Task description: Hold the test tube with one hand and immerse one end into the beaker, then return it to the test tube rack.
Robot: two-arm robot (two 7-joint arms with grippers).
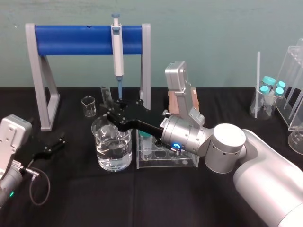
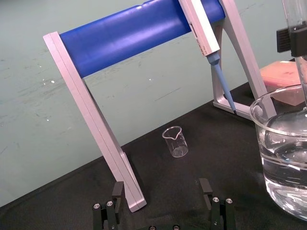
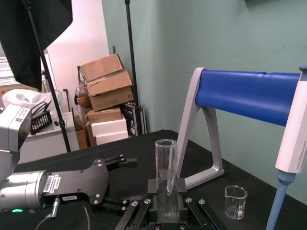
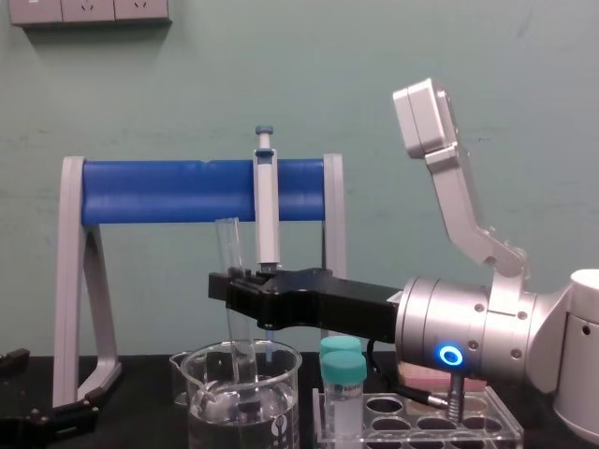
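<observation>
Head view, centre: beaker (image 1: 113, 152), closed off from above by right gripper (image 1: 108, 109) clamped on test tube (image 1: 105, 94).
Directly behind: pipette (image 1: 117, 52) hanging from stand (image 1: 87, 39), tip close to the gripper.
Left of that: small beaker (image 1: 88, 106).
Just right of beaker: test tube rack (image 1: 166, 160), right arm above it.
Lower left: left gripper (image 1: 57, 143), fingers apart.
Right edge: glassware (image 1: 268, 97).
Free: bare table (image 1: 142, 198) along lower centre; gap between left gripper and beaker.
</observation>
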